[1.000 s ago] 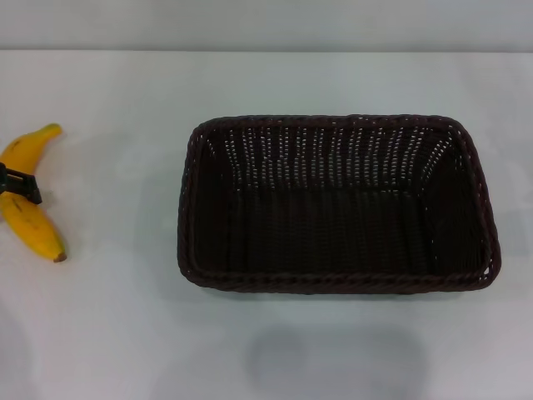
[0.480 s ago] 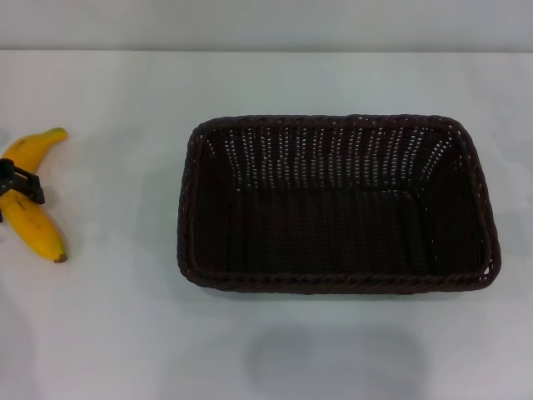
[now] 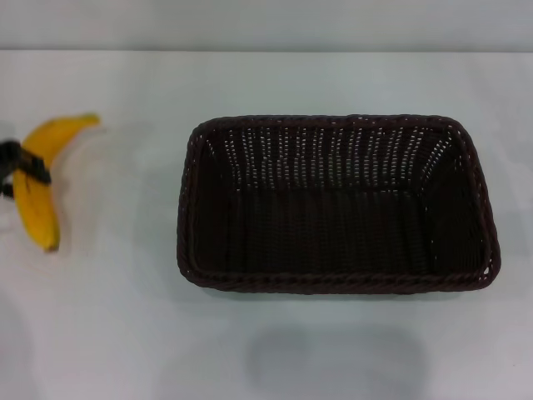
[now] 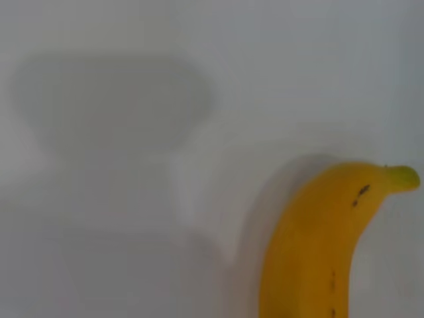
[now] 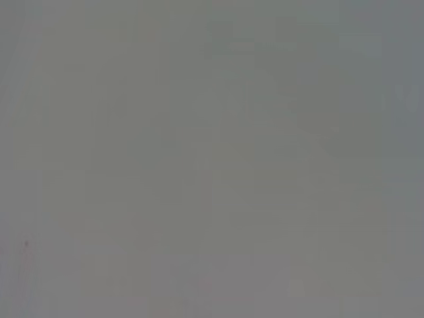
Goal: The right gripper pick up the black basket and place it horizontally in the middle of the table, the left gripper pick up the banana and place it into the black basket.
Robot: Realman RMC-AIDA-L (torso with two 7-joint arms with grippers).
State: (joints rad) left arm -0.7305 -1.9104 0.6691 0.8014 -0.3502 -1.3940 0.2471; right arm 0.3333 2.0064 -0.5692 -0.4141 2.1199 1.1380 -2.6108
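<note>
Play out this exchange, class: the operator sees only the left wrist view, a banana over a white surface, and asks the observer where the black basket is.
Observer: In the head view the black basket stands in the middle of the table, its long side running left to right.
Operator: Is anything in it?
Observer: No, it is empty. The banana is well off to its left, apart from it.
Operator: Does the left pincer have the banana?
Observer: Yes. The left pincer is clamped across the banana's middle.
</note>
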